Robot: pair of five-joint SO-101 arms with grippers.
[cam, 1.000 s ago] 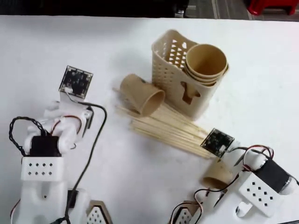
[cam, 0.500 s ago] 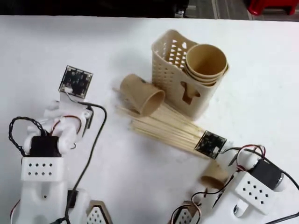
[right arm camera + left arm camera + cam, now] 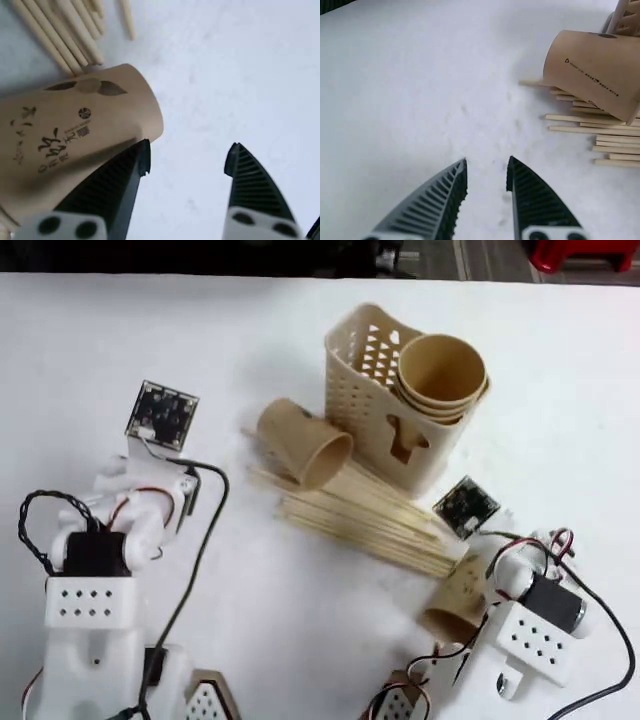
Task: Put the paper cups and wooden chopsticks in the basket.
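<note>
White table (image 3: 300,625), basket (image 3: 360,390) mid-table. Right gripper (image 3: 189,150) gaping, empty — 1 paper cup (image 3: 75,130) lies sideways just outside 1 finger, near the front right corner. Left gripper (image 3: 486,162) parted, empty. Cup looks light, crushable — pinch the rim gently.

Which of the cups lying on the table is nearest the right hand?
The tipped cup right beside the right hand, at the end of the chopsticks; the other tipped cup lies next to the basket.

Bright, even light washes the white table (image 3: 300,330); the cream perforated plastic basket (image 3: 350,400) throws only a soft, faint shadow.
</note>
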